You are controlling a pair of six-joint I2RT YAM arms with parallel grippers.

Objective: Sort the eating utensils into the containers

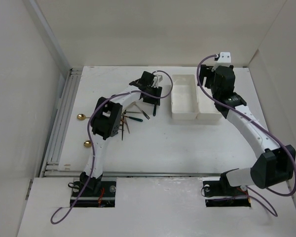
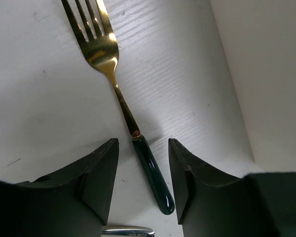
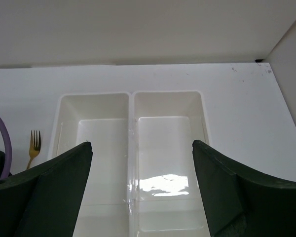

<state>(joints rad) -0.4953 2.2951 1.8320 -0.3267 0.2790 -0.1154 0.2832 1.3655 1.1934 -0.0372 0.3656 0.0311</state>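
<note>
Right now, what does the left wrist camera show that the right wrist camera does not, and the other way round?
Only the left wrist view: the dark green handle of the gold fork, lying untouched between the open left gripper's fingers, and a silver utensil's end at the bottom edge. Only the right wrist view: the insides of the two white containers, nothing in the parts that show, framed by the open right gripper. Both: the white table and, apparently, that fork's tines.

The only lettering in sight is a small stamped mark on the silver utensil handle point(image 2: 128, 230) at the near edge of the left wrist view, which seems to begin "YOURO" but is cut off and too small to read surely.
</note>
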